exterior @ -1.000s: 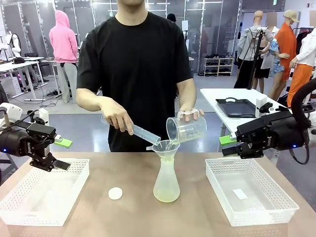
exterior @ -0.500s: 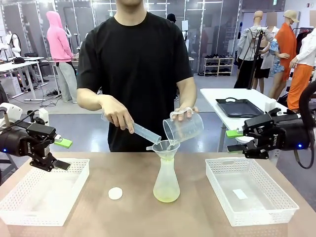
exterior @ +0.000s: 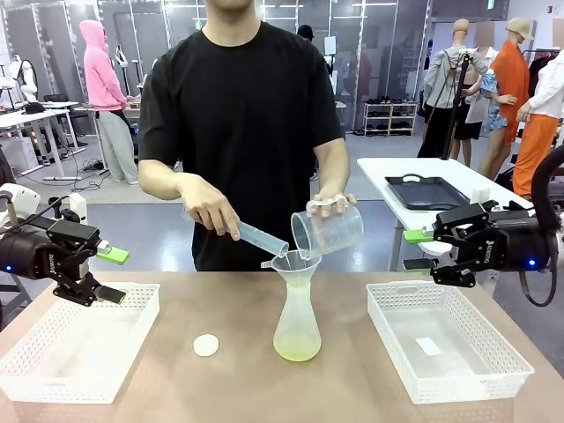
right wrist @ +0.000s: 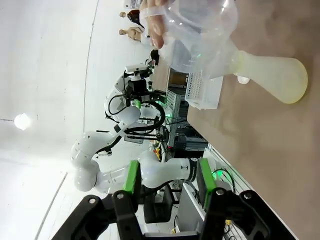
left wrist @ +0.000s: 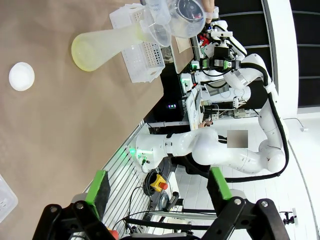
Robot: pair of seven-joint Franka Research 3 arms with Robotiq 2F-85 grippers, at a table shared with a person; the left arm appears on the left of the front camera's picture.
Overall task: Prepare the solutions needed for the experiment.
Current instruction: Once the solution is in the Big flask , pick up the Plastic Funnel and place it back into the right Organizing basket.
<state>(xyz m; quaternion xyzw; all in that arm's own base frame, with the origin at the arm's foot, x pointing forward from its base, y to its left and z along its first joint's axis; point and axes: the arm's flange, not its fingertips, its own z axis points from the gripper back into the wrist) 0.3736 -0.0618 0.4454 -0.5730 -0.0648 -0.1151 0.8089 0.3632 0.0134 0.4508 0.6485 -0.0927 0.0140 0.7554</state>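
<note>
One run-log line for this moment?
person: tilts beaker, cylinder over funnel in flask | left gripper: open, above left basket | right gripper: open, near right basket

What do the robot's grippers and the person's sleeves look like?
The left gripper and right gripper are black, blocky two-finger units with bright green on the fingers and a small blue light on each body. A black cable loops behind the right one. The person wears a black short-sleeved T-shirt.

Person [exterior: 242,106] tilting beaker [exterior: 328,229] and graduated cylinder [exterior: 260,239] over funnel [exterior: 296,264], funnel seated in flask [exterior: 297,330]
</note>
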